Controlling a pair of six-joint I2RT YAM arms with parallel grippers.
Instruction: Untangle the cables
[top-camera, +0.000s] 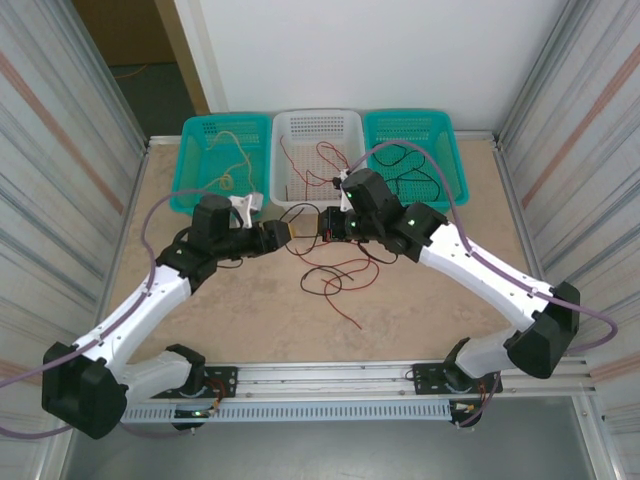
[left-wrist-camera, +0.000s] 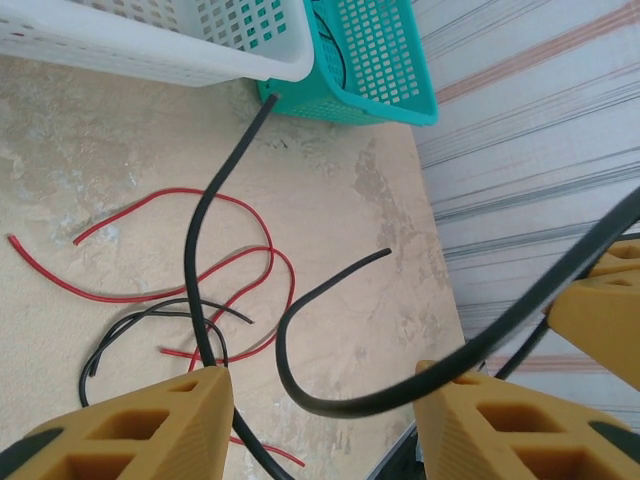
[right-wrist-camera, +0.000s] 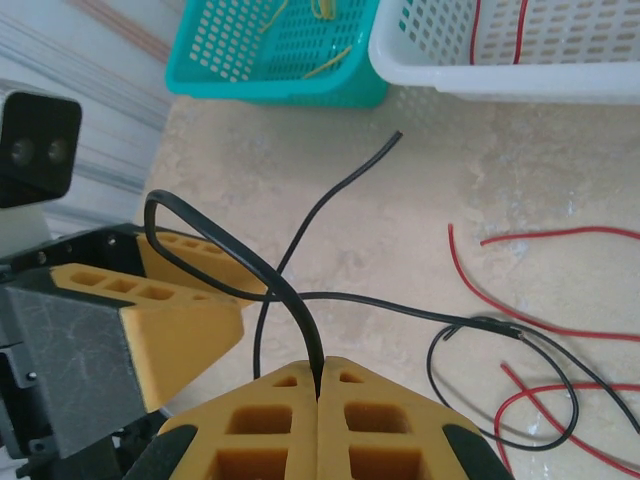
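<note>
My right gripper (right-wrist-camera: 318, 380) is shut on a thick black cable (right-wrist-camera: 230, 255) that arcs up out of its jaws and loops toward the left gripper's yellow fingers (right-wrist-camera: 180, 320). My left gripper (left-wrist-camera: 325, 430) stands open, and that black cable (left-wrist-camera: 283, 360) curves through the gap between its fingers without being clamped. The two grippers meet above the table's middle, left gripper (top-camera: 285, 232) and right gripper (top-camera: 322, 226) tip to tip. Loose red cables (left-wrist-camera: 180, 192) and a thinner black cable (left-wrist-camera: 130, 330) lie tangled on the table below, the red cables (top-camera: 345, 300) spreading toward the near side.
Three baskets line the far edge. The left teal basket (top-camera: 222, 160) holds a yellowish strand, the white basket (top-camera: 317, 150) holds red wire, and the right teal basket (top-camera: 412, 150) holds black wire. Corrugated walls close both sides. A rail (top-camera: 330, 378) runs along the near edge.
</note>
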